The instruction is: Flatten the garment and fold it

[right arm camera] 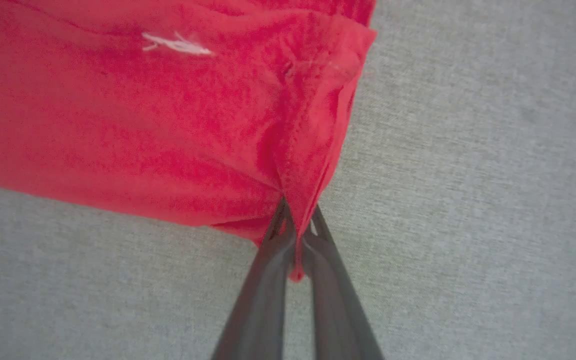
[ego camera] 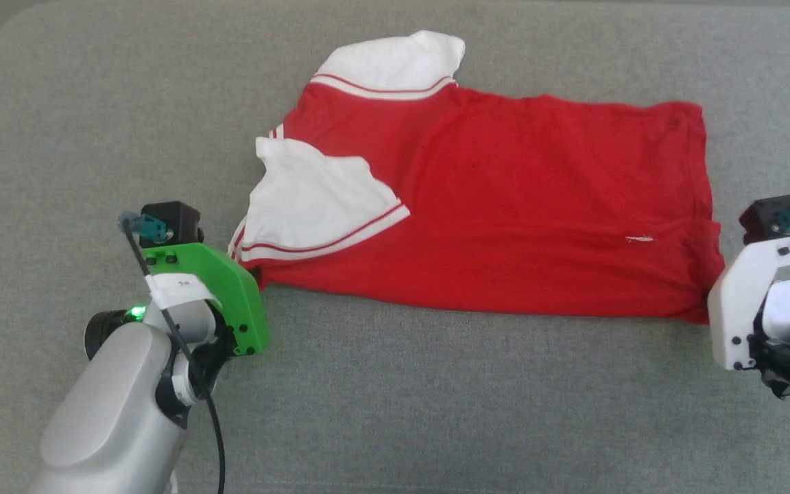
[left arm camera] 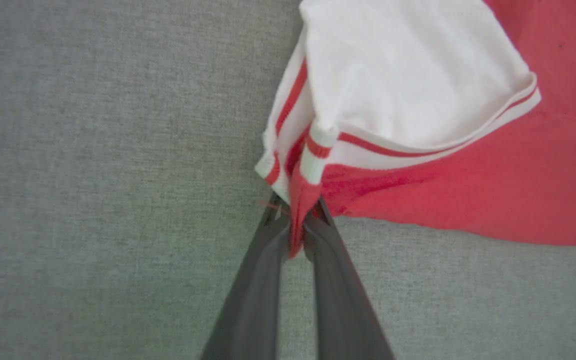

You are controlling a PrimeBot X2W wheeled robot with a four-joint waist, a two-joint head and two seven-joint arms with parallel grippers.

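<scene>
The garment (ego camera: 505,206), a red T-shirt with white sleeves, lies sideways on the grey surface, plain side up, one white sleeve (ego camera: 316,199) folded over the body, the other (ego camera: 395,65) at the back. My left gripper (left arm camera: 296,212) is shut on the garment's near shoulder corner (left arm camera: 300,197); in the head view its green mount (ego camera: 223,288) sits at that corner. My right gripper (right arm camera: 295,220) is shut on the near hem corner (right arm camera: 300,200), a fold of red cloth pinched between its fingers; its white mount (ego camera: 745,302) covers that corner in the head view.
The grey fabric-covered surface (ego camera: 436,398) spreads all around the garment, with open room in front and to the left. Its rounded far-left corner (ego camera: 4,41) shows at the top left. A small white thread (ego camera: 640,239) lies on the red cloth.
</scene>
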